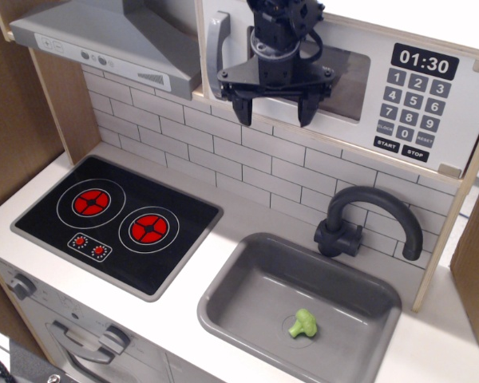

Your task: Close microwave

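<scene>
Behind the spread end effector (275,110) sits the microwave (359,88).

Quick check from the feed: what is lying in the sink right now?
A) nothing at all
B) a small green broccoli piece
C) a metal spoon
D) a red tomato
B: a small green broccoli piece lies near the drain on the floor of the grey sink, in front of the black faucet; nothing else shows in the basin.
</scene>
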